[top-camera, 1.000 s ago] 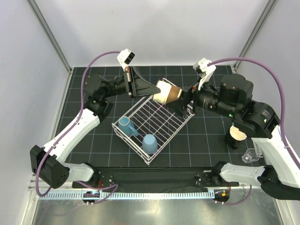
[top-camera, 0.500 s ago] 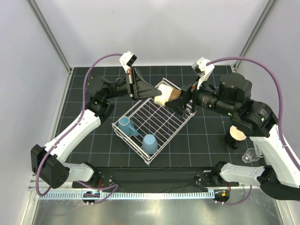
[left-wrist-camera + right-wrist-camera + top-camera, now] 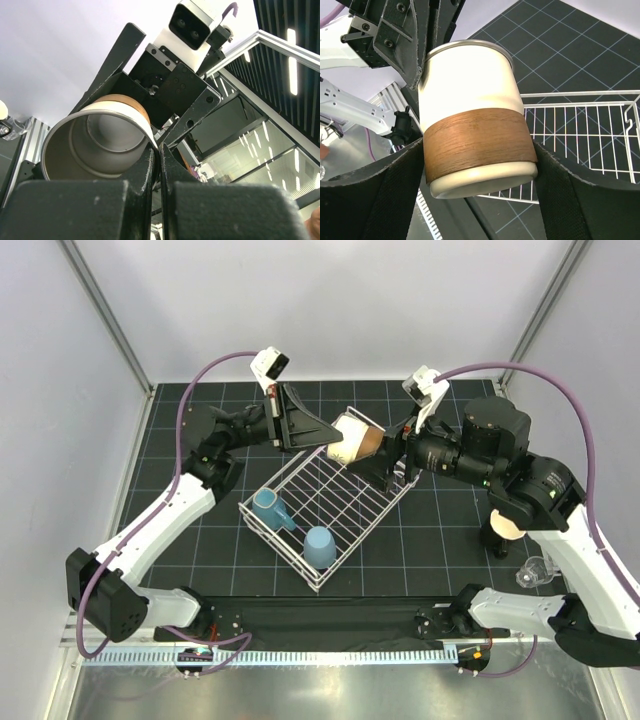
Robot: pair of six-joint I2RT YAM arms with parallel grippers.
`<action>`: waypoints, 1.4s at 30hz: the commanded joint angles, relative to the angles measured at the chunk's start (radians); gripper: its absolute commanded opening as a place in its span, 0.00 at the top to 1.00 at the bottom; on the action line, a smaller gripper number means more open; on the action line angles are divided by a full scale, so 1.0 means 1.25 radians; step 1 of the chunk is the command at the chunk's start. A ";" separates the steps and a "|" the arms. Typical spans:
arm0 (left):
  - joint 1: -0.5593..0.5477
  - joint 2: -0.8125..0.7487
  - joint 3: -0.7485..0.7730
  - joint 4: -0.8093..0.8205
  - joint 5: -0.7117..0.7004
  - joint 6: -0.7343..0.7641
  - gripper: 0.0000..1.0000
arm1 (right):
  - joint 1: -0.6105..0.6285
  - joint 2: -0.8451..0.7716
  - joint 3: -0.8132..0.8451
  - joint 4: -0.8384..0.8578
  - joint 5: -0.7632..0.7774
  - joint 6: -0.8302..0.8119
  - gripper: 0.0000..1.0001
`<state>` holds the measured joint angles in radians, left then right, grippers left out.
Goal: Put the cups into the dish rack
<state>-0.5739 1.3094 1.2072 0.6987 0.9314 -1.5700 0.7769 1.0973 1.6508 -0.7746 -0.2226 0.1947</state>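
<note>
- Beige cup (image 3: 355, 437) with a wood-grain band: one, held in the air on its side over the far corner of the dish rack (image 3: 350, 502), between the two grippers.
- Right gripper (image 3: 385, 452): jaws wide, clamped on the cup's banded lower half, one pad on each side.
- Left gripper (image 3: 318, 430): jaws together, tips against the cup's rim. Whether they pinch the wall cannot be told.
- Cups inside the single white wire rack: two. A blue handled mug (image 3: 268, 508) sits by the near-left side, and a light blue tumbler (image 3: 320, 546) is upside down near the front corner.
- Cups on the black grid mat (image 3: 430, 540), right of the rack: two. A pale cup (image 3: 506, 527) is partly hidden under the right arm, and a clear glass (image 3: 538, 570) stands just nearer.
- Cups counted in all: five.
</note>
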 commanded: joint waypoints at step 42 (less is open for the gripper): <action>0.165 -0.174 0.147 -1.361 -0.522 0.689 0.30 | -0.261 0.571 0.259 -0.387 0.287 0.253 0.96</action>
<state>-0.3687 1.1168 1.3727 -0.9482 0.2970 -0.7494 0.4702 1.8145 1.8996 -1.2026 0.0757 0.4412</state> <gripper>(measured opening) 0.703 0.707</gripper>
